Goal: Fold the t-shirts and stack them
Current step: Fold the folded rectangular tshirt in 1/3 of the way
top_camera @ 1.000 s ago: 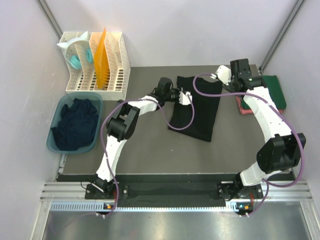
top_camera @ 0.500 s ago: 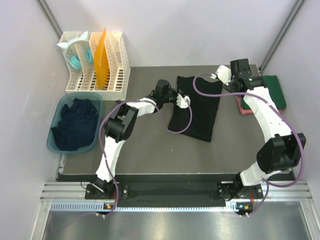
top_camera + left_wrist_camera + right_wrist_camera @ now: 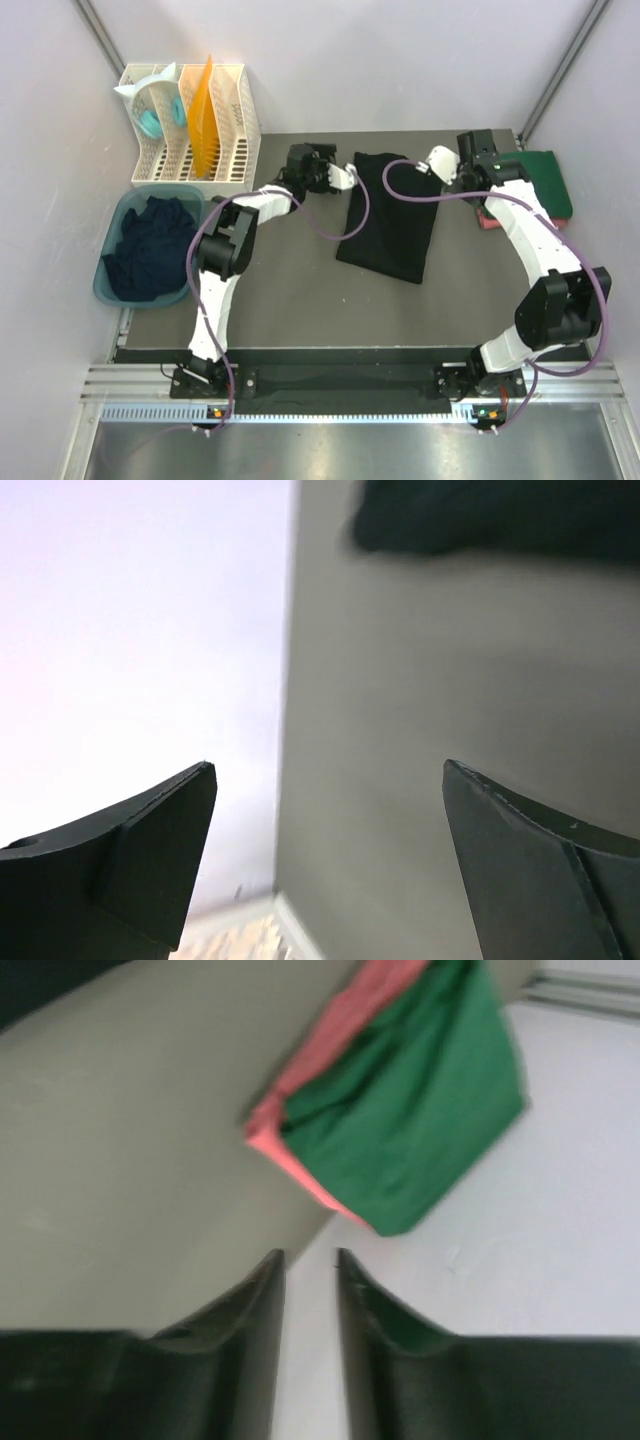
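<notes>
The left fingers (image 3: 140, 850) are spread wide and nothing is grasped between them; bare surface (image 3: 290, 300), the wall and a corner of the white rack are seen in the gap. The black t-shirt (image 3: 392, 222) is laid flat as a long strip. Its left long edge is found just ahead of these fingers and is not touched by them.

The right fingers (image 3: 240, 1350) are nearly closed, with a narrow empty slit between them, and no cloth is grasped. They are held near the far right corner of the black t-shirt. Ahead of them a folded green t-shirt (image 3: 410, 1130) is stacked on a pinkish-red t-shirt (image 3: 300, 1170), whose edge shows out from under it. This stack is placed at the right edge of the surface, close to the wall, and free surface is seen between it and the right fingers. A wide free area is found on the near side of the black t-shirt.

Far to the left of the left fingers, dark t-shirts (image 3: 150, 250) are heaped in a teal tub (image 3: 105, 290).
</notes>
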Controlling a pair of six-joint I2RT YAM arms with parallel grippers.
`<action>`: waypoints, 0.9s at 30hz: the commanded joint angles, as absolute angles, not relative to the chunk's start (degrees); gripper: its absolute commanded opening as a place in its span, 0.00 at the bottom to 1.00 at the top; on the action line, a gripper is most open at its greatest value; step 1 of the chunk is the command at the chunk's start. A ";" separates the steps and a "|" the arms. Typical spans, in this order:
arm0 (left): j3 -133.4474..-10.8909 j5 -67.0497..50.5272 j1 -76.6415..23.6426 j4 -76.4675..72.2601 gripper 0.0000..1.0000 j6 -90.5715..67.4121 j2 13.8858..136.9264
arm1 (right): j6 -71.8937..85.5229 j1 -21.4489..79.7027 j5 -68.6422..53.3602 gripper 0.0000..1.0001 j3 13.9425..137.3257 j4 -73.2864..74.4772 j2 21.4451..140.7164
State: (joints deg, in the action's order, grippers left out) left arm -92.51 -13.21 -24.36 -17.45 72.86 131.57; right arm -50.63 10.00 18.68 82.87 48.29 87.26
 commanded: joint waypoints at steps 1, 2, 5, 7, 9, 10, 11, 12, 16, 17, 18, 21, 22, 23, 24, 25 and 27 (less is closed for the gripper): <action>-97.64 -9.66 -22.06 -13.56 0.99 64.61 123.67 | -47.64 10.37 9.25 0.00 82.61 51.06 88.67; -97.65 -10.02 -21.97 -12.23 0.99 63.82 122.36 | -47.03 10.37 5.75 0.00 82.97 51.33 89.64; -97.04 -15.26 -22.41 -5.22 0.99 60.92 119.37 | -45.79 10.37 -1.98 0.00 85.07 52.82 94.21; -96.94 -18.44 -22.94 -1.42 0.99 59.51 118.13 | -45.18 10.46 -5.43 0.00 87.43 53.43 98.07; -98.34 -23.80 -23.99 6.12 0.99 56.96 117.33 | -44.91 10.46 -10.70 0.00 89.29 54.40 102.19; -98.87 -25.21 -24.43 8.07 0.99 54.95 117.25 | -44.83 10.37 -12.46 0.00 91.12 54.67 103.61; -99.75 -26.79 -25.39 11.39 0.99 54.15 117.42 | -44.48 10.37 -14.92 0.00 91.93 54.49 106.15; -100.28 -28.72 -26.01 12.90 0.99 53.88 117.68 | -43.69 10.37 -15.90 0.00 92.72 54.32 107.39; -100.64 -31.11 -28.38 15.12 0.99 51.68 119.00 | -41.58 10.28 -17.84 0.00 96.32 51.25 111.88; -100.90 -31.29 -28.91 15.38 0.99 51.59 119.44 | -41.40 10.28 -17.93 0.00 96.59 49.76 113.19; -101.07 -31.46 -29.18 15.55 0.99 51.50 119.88 | -40.35 10.28 -17.84 0.00 97.03 48.62 113.64; -102.30 -31.82 -29.71 15.56 0.99 50.10 121.55 | -37.37 9.58 -16.96 0.00 98.78 45.27 116.71; -102.74 -32.08 -29.88 15.47 0.99 49.58 122.34 | -36.48 9.06 -16.61 0.00 99.57 44.92 117.68; -103.35 -32.17 -29.97 15.21 0.99 49.22 122.69 | -35.69 8.79 -16.26 0.00 100.45 44.65 119.69; -103.71 -32.25 -30.14 14.68 0.99 48.78 123.04 | -33.77 8.53 -15.91 0.00 101.24 44.56 120.49; -104.06 -32.52 -30.15 14.24 0.99 48.08 123.57 | -33.05 7.83 -15.91 0.00 102.38 44.47 121.28; -105.64 -33.40 -30.15 14.06 0.99 47.64 124.19 | -31.82 7.39 -16.35 0.00 102.57 44.03 122.43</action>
